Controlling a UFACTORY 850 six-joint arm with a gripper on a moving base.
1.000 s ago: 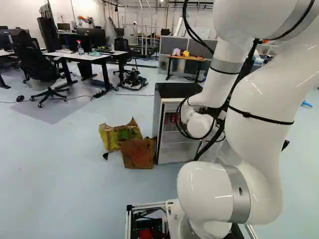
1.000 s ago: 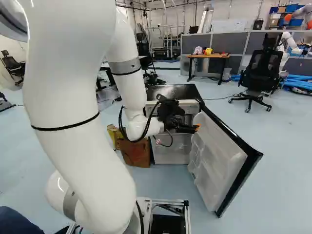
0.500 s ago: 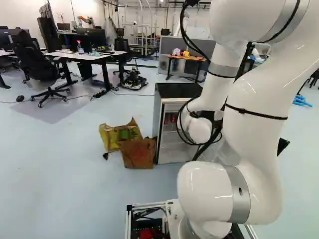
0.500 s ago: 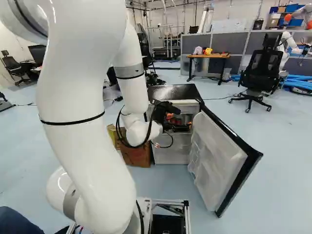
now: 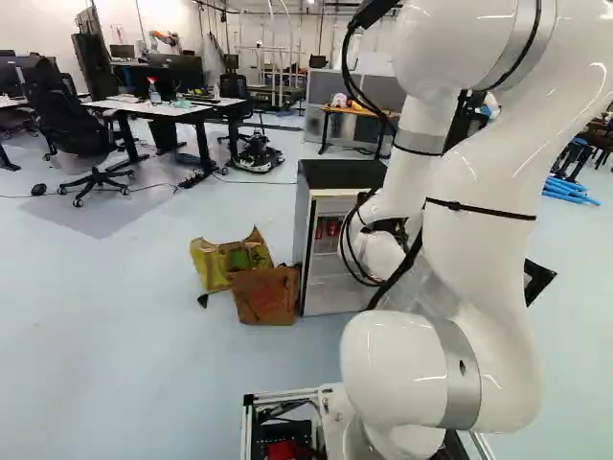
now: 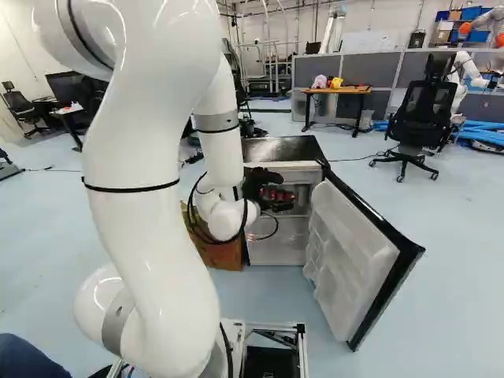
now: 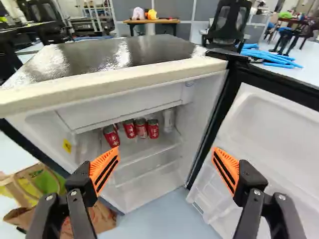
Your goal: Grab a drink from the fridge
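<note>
In the right base view my gripper (image 6: 276, 198) is at the front of the open fridge (image 6: 285, 230). The wrist view has the gripper (image 7: 165, 167) open, its orange pads wide apart with nothing between them. Ahead of it, on the fridge's upper shelf, red cans (image 7: 141, 128) stand in a row, the one at the end (image 7: 111, 135) looking tilted. A clear or whitish bottle (image 7: 169, 119) stands beside them. Red cans (image 5: 332, 227) also show inside the fridge in the left base view, where the arm hides the gripper.
The fridge door (image 6: 354, 252) stands swung open to the right of the arm. Paper and yellow-green bags (image 5: 263, 293) lean by the fridge's other side. Beyond are a small table (image 6: 337, 90) with toys, an office chair (image 6: 421, 114) and another robot (image 6: 466, 71).
The arm has shifted, and the gripper has moved from near the open door leftward to the front of the fridge in the right base view. The base, fridge and door have stayed put.
</note>
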